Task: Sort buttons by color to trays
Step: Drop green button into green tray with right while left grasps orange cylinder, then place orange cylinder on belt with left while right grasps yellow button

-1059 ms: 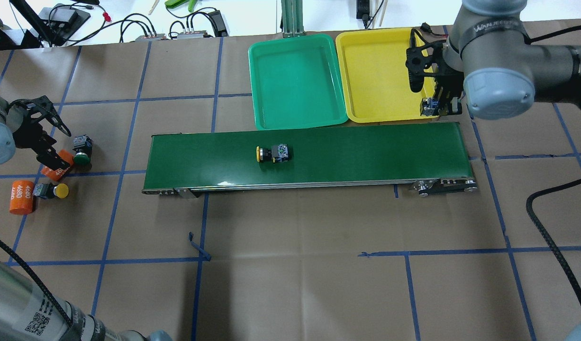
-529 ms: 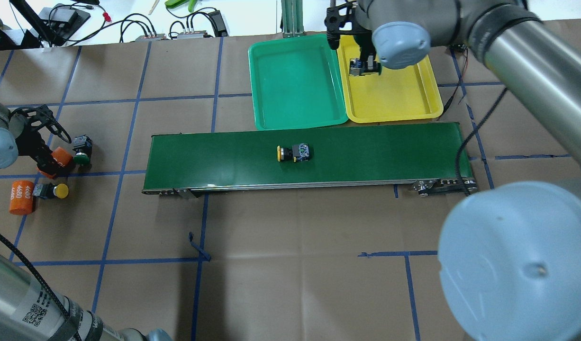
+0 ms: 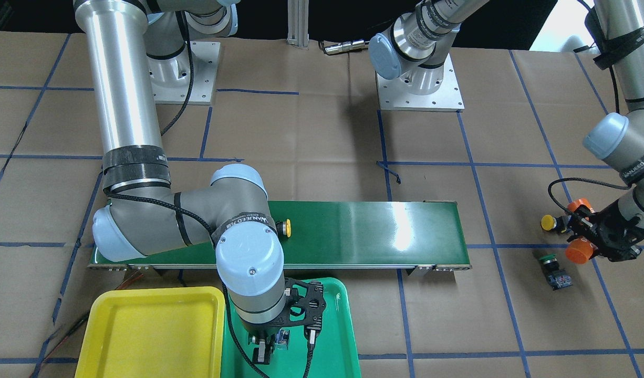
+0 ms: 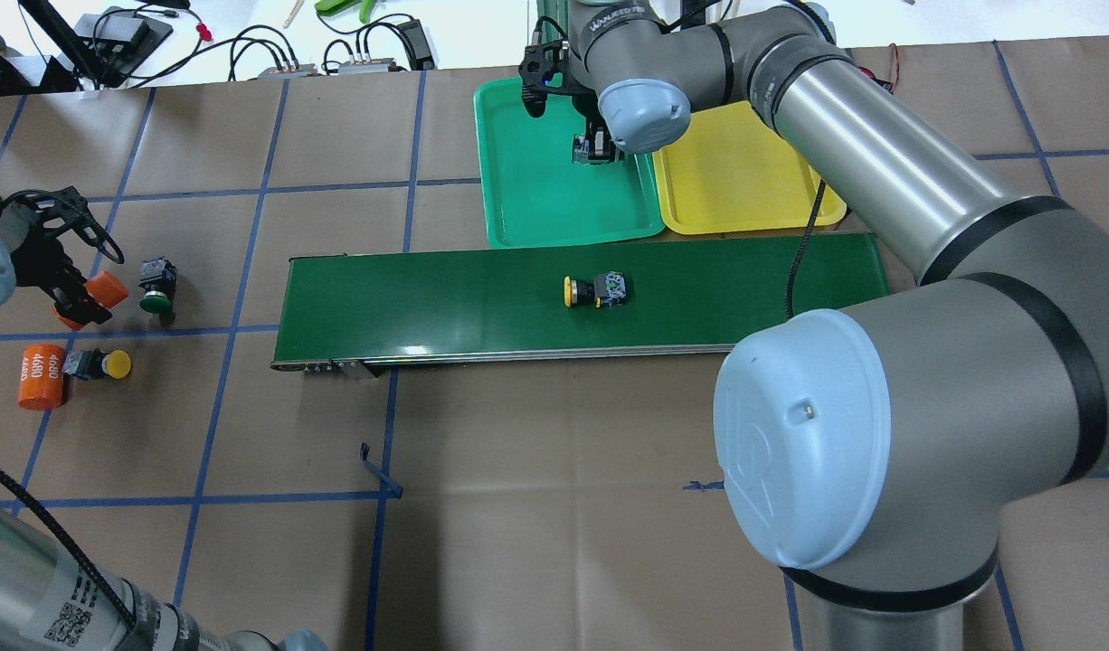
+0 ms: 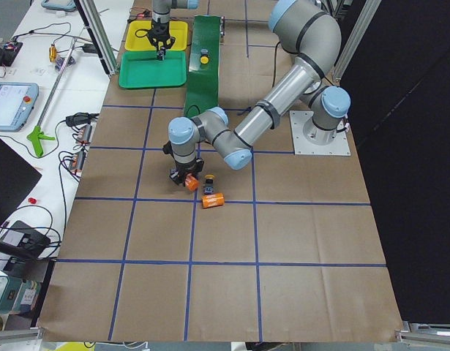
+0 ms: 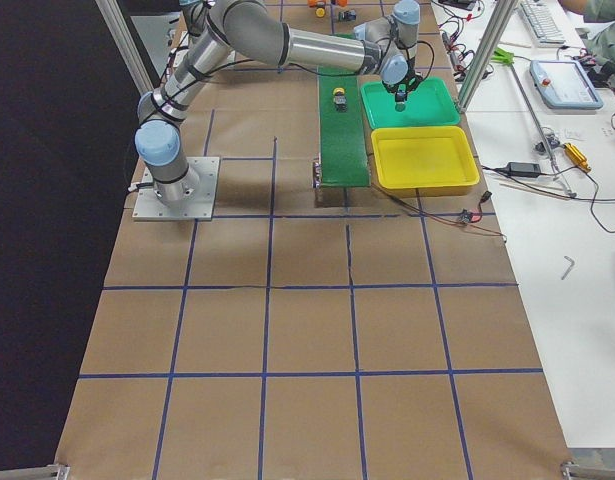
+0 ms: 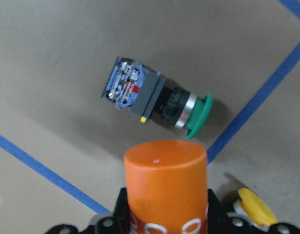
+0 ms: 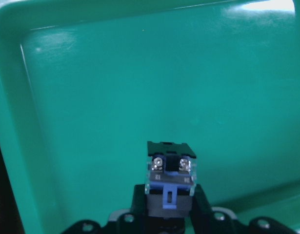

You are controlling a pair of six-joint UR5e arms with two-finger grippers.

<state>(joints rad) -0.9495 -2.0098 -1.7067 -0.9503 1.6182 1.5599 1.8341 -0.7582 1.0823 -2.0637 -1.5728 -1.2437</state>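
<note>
Nearest, at the table's left, a yellow-capped button (image 4: 102, 364) lies just beside 1 orange 4680 cylinder (image 4: 41, 376). Beyond it the left gripper (image 4: 84, 297), wrist bent down, pinches a 2nd orange cylinder (image 7: 165, 180) near a toppled green button (image 7: 154, 100). Another yellow button (image 4: 595, 291) lies on the conveyor belt (image 4: 428, 298). Farthest, the outstretched right gripper (image 8: 170, 204) hangs over the green tray (image 4: 536, 181), jaws clamping 1 upturned button (image 8: 170, 173), cap hidden.

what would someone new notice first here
Most striking is the big right arm reaching across the table, its right gripper shut on a button over the green tray, beside the yellow tray. Next comes the long dark-green belt mid-table, carrying one yellow button on its side. At the far left, the left gripper holds an orange cylinder near a green button.
</note>
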